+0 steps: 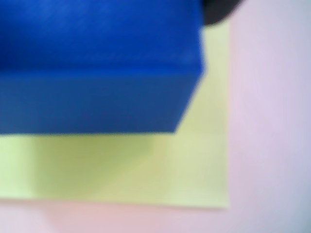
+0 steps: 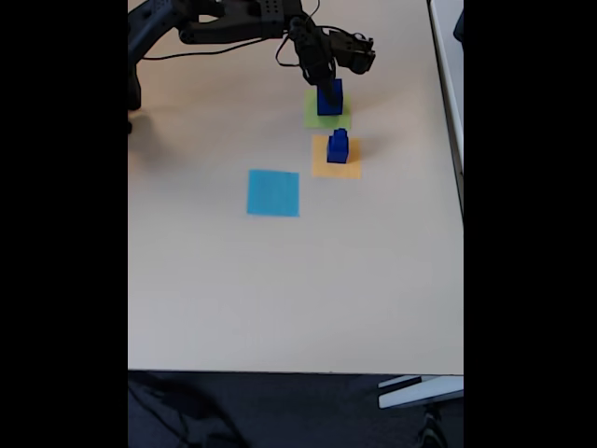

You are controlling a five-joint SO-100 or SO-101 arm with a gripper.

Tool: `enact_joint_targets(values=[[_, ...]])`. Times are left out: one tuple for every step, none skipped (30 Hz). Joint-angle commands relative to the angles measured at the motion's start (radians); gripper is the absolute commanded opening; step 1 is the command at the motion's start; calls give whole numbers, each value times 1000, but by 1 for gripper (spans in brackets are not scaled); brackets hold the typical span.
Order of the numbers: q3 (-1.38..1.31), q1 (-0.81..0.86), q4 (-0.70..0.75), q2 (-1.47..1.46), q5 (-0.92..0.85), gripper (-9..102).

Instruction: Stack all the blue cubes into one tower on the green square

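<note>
Placement seems underway: large dark blue solid cube (image 2: 329, 97) sits on the flat pale yellow-green paper square (image 2: 312, 114), black two-finger gripper (image 2: 326, 82) directly above it, grip state unclear. Beside that square, smaller stacked blue cubes (image 2: 338, 146) likely come next.

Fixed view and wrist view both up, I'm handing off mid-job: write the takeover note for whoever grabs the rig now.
Gripper: down at the large blue cube; whether it is open or shut cannot be told from either view.
Large blue cube: on the green square, and the wrist view shows it over that square.
Small stack of blue cubes: standing on the orange square, next square toward the camera in the fixed view. The cube count is two.
Light blue square: bare.
Done: base cube at the green square.
Left: release the large cube if it is held, then move the stacked cubes onto it.
</note>
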Motion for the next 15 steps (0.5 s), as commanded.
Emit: enact_joint_targets(values=[[-75, 6, -23, 17, -2, 1], [-75, 6, -23, 17, -2, 1], [-75, 6, -23, 17, -2, 2], [-75, 6, -23, 17, -2, 2], [-75, 6, -23, 15, -2, 3], [-75, 6, -23, 15, -2, 3], [-75, 6, -23, 15, -2, 4], [-75, 6, -23, 15, 0, 4], [-75, 6, -23, 15, 2, 4], [-75, 6, -23, 14, 5, 6], [-75, 6, -23, 14, 5, 7], [-75, 6, -23, 12, 6, 7], [-75, 6, -23, 12, 6, 8], [-75, 5, -23, 12, 8, 8], [-75, 5, -23, 12, 8, 10]])
